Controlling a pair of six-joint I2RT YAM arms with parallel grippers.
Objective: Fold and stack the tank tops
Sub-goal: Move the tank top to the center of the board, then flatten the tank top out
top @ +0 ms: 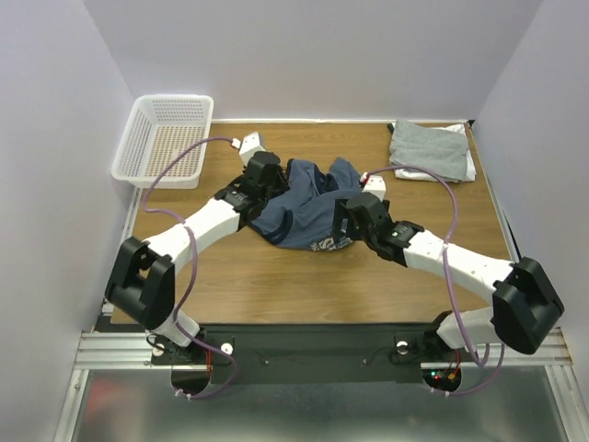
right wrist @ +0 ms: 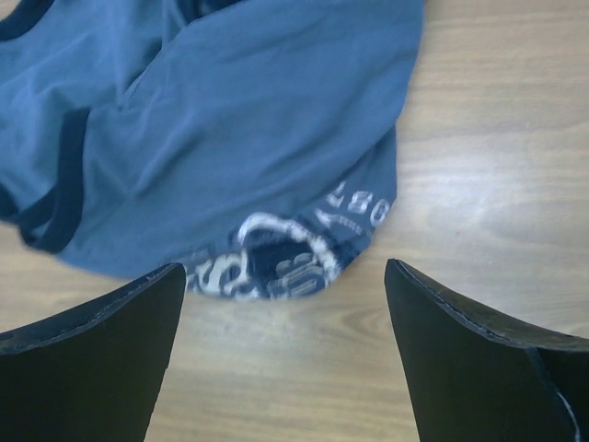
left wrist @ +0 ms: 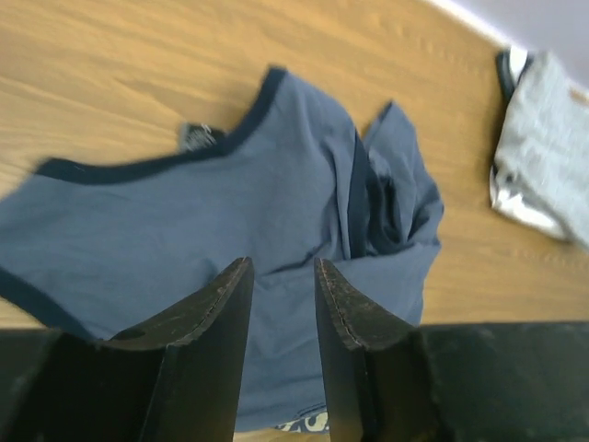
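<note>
I'm looking down at the navy top (top: 308, 207), which is lying crumpled and unfolded near the middle of the table (top: 304, 285), between my two arms. The left gripper (left wrist: 281, 267) is sitting over the top's left part. Its jaws are standing a little apart with a narrow gap, and nothing is pinched between them. Through that gap I'm seeing only blue cloth below, and the tips are not touching it. The dark trim is running along the far edge of the cloth, and a bunched fold is rising to the right.

The right gripper (right wrist: 282, 269) is hanging over the top's near right edge, jaws spread wide and holding nothing. The pale print is showing just beyond the fingers, where the cloth is meeting bare wood.

The grey top (top: 428, 147) is lying folded at the far right corner, resting on a white top (top: 471, 170), well apart from the navy one. The basket (top: 166, 138) is sitting at the far left corner.
</note>
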